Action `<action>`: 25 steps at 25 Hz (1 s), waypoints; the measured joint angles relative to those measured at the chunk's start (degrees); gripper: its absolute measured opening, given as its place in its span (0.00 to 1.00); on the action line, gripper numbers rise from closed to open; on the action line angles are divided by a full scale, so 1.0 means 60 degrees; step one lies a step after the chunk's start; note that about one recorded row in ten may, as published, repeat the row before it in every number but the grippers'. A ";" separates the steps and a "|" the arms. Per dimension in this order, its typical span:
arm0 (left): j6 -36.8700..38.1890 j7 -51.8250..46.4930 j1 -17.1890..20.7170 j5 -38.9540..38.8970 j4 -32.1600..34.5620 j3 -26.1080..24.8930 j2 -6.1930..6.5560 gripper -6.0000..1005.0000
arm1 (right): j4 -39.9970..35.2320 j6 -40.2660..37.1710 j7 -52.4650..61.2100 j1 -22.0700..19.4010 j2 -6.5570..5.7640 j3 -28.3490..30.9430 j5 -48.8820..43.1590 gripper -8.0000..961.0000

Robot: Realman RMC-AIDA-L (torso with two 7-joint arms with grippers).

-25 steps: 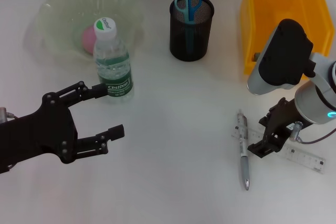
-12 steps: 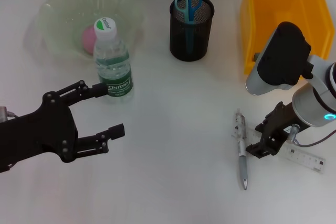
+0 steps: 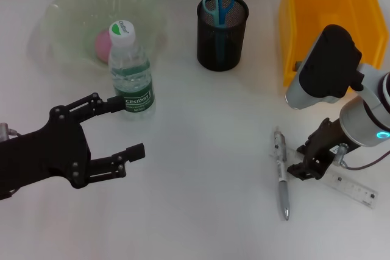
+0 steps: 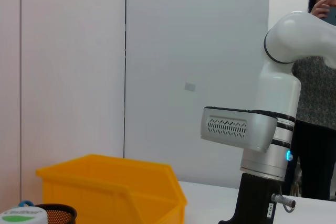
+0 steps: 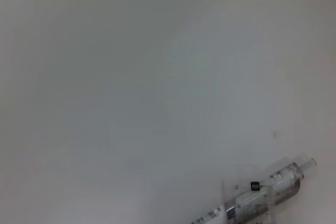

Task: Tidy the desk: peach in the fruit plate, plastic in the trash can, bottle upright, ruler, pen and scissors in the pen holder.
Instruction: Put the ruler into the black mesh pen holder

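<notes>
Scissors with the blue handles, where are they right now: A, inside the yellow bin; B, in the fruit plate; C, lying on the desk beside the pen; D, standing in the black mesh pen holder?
D: the scissors stand handles-up inside the black mesh pen holder.

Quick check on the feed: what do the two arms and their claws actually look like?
The left claw is matte black with long, screw-studded skeletal fingers. The right arm has white rounded segments, a black wrist housing and a glowing blue ring; a thin cable loops off it near its small black right claw.
</notes>
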 joint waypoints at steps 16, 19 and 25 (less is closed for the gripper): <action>0.0048 -0.0013 -0.0013 0.0000 0.0000 -0.0019 0.0000 0.84 | -0.2275 -0.0520 0.0559 -0.0365 -0.0010 0.1281 0.0070 0.40; 0.0054 -0.0015 -0.0003 0.0000 0.0000 -0.0025 -0.0006 0.84 | -0.3321 -0.0046 0.0682 -0.0722 0.0003 0.1838 0.0783 0.40; 0.0042 -0.0016 -0.0015 0.0000 -0.0014 -0.0030 -0.0012 0.84 | -0.3308 0.3164 -0.0300 -0.1422 -0.0008 0.2179 0.3509 0.40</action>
